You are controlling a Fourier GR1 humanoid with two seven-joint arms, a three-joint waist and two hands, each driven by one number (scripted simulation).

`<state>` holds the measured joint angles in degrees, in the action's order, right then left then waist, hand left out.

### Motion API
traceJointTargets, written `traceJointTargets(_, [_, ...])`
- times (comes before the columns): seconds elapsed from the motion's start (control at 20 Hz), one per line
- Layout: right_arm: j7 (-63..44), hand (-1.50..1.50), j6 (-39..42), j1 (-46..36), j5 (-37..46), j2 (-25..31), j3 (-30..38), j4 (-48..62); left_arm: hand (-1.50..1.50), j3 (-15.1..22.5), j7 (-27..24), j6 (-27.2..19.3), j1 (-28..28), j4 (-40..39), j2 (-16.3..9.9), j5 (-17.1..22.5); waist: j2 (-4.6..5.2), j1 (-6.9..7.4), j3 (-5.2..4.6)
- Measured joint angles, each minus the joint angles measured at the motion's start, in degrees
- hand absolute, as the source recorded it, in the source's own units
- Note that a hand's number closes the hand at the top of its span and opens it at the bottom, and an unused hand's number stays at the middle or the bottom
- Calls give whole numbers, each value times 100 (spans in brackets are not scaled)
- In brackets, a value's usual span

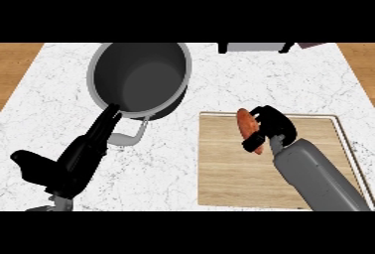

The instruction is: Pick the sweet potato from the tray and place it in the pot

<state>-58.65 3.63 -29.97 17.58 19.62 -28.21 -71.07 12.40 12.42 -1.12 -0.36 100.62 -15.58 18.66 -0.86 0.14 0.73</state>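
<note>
The right hand (273, 124) is positioned over the upper part of the wooden tray (219, 168), its grey forearm entering from the lower right of the head view. Its fingers (258, 143) are curled round the sweet potato (247, 126) — an orange-red, elongated piece standing nearly on end, tilted slightly, with its upper tip projecting above the hand and its lower portion partly covered by the black fingers. The sweet potato shows over the tray's upper centre; whether it is touching the tray surface or lifted clear of it cannot be determined from this view. The tray lies on the right half of the white marble table (58, 109). The pot (139, 79) stands on the table to the upper left of the tray, well apart from the sweet potato; it is dark grey inside with a pale rim, and a pale handle (130, 135) projects from its near side toward the lower edge. The left hand (70, 163) shows at the lower left, fingers straight and released, holding nothing — the fingertips (111, 110) point up toward the pot's near rim, just beside the handle.
</note>
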Motion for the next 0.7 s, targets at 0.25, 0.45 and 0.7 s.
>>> traceJointTargets(0.25, [192, 150, -35, -57, 203, -243, -8, 183, 0, -69, -53, 79, 10, -38, 52, -15, 9, 23, 4])
traceJointTargets(0.45, [385, 150, -159, -9, 499, -313, -79, 218, 0, -94, 31, 122, 60, 23, 62, -7, 2, 18, -7])
traceJointTargets(0.7, [620, 150, -629, 161, 1335, -733, -805, -83, 0, -126, 126, 92, -12, 15, 97, -60, -18, -11, -28])
